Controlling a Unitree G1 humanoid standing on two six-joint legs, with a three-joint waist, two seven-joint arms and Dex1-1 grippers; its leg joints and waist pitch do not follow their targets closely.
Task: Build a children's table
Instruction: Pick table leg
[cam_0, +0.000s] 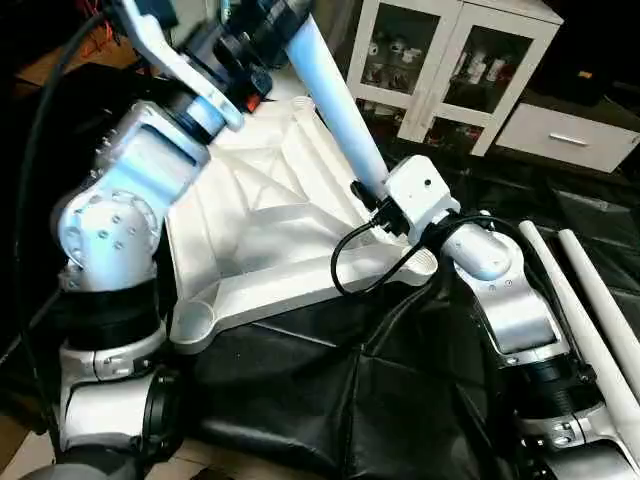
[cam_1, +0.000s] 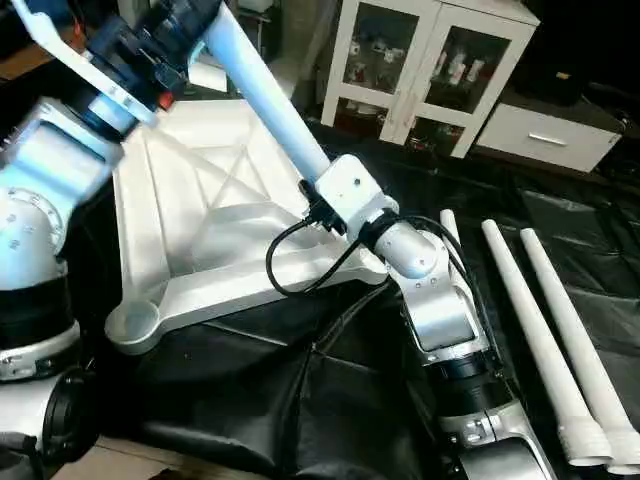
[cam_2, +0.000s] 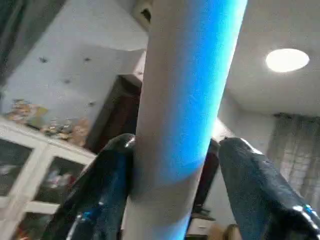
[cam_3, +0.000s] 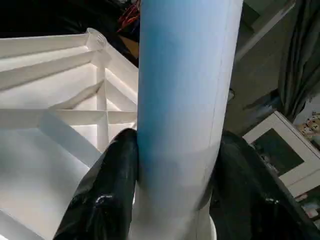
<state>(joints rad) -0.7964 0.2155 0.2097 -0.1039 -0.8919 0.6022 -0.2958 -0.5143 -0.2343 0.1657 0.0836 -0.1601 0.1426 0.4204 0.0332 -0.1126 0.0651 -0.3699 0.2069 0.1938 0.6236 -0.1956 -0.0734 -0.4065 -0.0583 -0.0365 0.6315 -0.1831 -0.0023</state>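
Note:
The white tabletop (cam_0: 262, 232) lies ribbed side up on the black cover. One white leg (cam_0: 338, 98) slants up from near the tabletop's right corner socket toward the upper left, and its lower end is hidden behind my right hand. My right gripper (cam_3: 176, 150) is shut on the leg low down, both black fingers (cam_3: 107, 190) pressed against it. My left gripper (cam_2: 175, 150) straddles the leg's upper part and stands open. One of its fingers (cam_2: 102, 192) touches the tube and the other stands off it.
Three spare legs (cam_1: 525, 325) lie side by side on the black cover (cam_0: 330, 395) at the right. A white glass-door cabinet (cam_0: 450, 60) and a drawer unit (cam_0: 570, 135) stand behind. A black cable (cam_0: 350, 265) loops off my right wrist over the tabletop's edge.

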